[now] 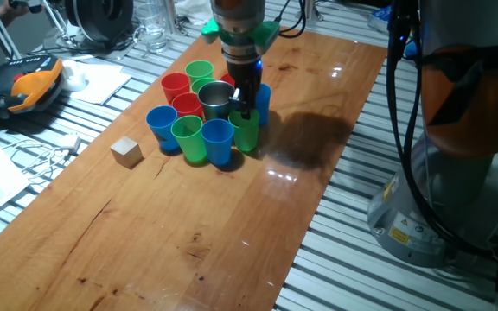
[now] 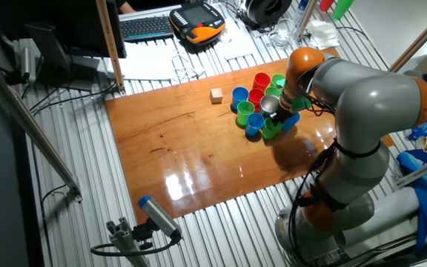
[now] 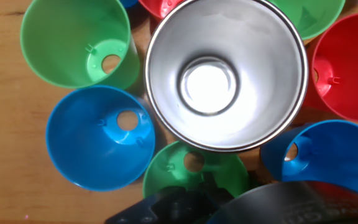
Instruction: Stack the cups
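entry, cups on the wooden table [image 1: 145, 233], listed from the hand outward. nearest us in the hand view, the gripper [image 3: 185, 208] shows only as a dark mass at the bottom edge; we cannot tell whether its fingers are spread or closed on anything. just beyond it, a green cup [image 3: 194, 171] sits partly under that mass, mouth up. next, the steel cup [image 3: 225, 74]: upright, shiny, larger than the rest, pressed in among its neighbours; we judge it the heaviest, rigid and slick, best taken across the rim or the upper wall. around it, a blue cup [image 3: 98, 140], a second green cup [image 3: 76, 43], a red cup [image 3: 347, 68] and a second blue cup [image 3: 328, 155]: thin tapered plastic, we judge light, slightly springy, easy to nudge, best pinched at the rim, one finger inside. farthest, a wooden cube [image 1: 126, 152] stands well apart from the cluster.
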Action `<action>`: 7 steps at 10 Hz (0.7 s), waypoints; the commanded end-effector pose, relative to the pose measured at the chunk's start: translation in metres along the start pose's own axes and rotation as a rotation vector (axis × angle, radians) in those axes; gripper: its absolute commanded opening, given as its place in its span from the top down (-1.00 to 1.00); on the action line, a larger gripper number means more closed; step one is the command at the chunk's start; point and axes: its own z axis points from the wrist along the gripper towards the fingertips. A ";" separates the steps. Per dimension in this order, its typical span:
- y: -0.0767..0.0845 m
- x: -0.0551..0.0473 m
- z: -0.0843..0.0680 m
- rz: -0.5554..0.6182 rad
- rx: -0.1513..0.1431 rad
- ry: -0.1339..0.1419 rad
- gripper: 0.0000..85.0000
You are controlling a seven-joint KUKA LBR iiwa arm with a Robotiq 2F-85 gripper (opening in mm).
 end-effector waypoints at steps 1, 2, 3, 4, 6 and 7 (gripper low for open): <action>0.000 0.000 0.000 -0.015 -0.004 0.003 0.60; 0.000 0.000 0.000 -0.030 -0.014 0.008 1.00; 0.000 0.000 0.000 -0.037 -0.017 0.006 1.00; 0.000 0.000 -0.001 -0.036 -0.015 0.003 1.00; -0.001 -0.002 -0.004 -0.046 -0.021 0.012 1.00; -0.002 -0.005 -0.008 -0.048 -0.030 0.025 1.00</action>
